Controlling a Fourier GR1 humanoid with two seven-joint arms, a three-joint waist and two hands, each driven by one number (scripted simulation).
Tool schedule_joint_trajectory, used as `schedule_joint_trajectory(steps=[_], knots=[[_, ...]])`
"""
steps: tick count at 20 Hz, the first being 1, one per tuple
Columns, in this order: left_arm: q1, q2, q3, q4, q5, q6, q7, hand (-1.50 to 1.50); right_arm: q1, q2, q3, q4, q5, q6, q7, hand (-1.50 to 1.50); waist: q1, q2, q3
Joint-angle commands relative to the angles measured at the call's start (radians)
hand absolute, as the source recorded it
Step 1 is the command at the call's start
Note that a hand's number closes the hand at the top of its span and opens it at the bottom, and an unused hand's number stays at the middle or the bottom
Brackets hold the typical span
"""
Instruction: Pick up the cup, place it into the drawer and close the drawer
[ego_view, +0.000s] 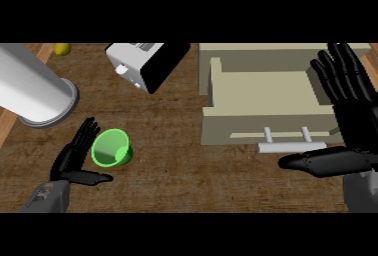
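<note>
Reaching beside the green cup (112, 148) on the worktop (184, 170), the left hand (72, 162) spreads wide, holding nothing; right hand (347, 120) rests open by the open drawer (262, 97). Next, likely: closing fingers round the cup.

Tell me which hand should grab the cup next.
Left. The left hand is open right beside the green cup, fingers along its side. The right hand is open over by the drawer, well away.
</note>
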Motion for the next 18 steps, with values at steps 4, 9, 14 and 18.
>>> schedule_joint_trajectory(steps=[4, 9, 14, 18], knots=[[-0.043, 0.029, 0.014, 0.128, -0.019, -0.06, -0.177, -1.5, 0.014, -0.02, -0.025, -0.019, -0.027, 0.021, 0.015, -1.5, -0.008, 0.003, -0.001], [-0.048, -0.016, 0.002, 0.163, -0.04, -0.013, -0.227, -1.5, 0.022, -0.008, -0.014, 0.008, -0.009, 0.026, -0.036, -1.5, -0.018, 0.007, -0.003], [-0.067, -0.02, -0.004, 0.182, -0.053, 0.0, -0.233, -1.5, -0.068, -0.058, -0.08, 0.074, -0.066, 0.049, -0.005, -1.5, -0.014, 0.009, -0.003], [-0.111, -0.028, 0.004, 0.191, -0.045, -0.033, -0.203, -1.5, -0.041, -0.023, -0.04, 0.068, -0.015, 0.026, -0.04, -1.5, -0.019, 0.011, -0.003]])
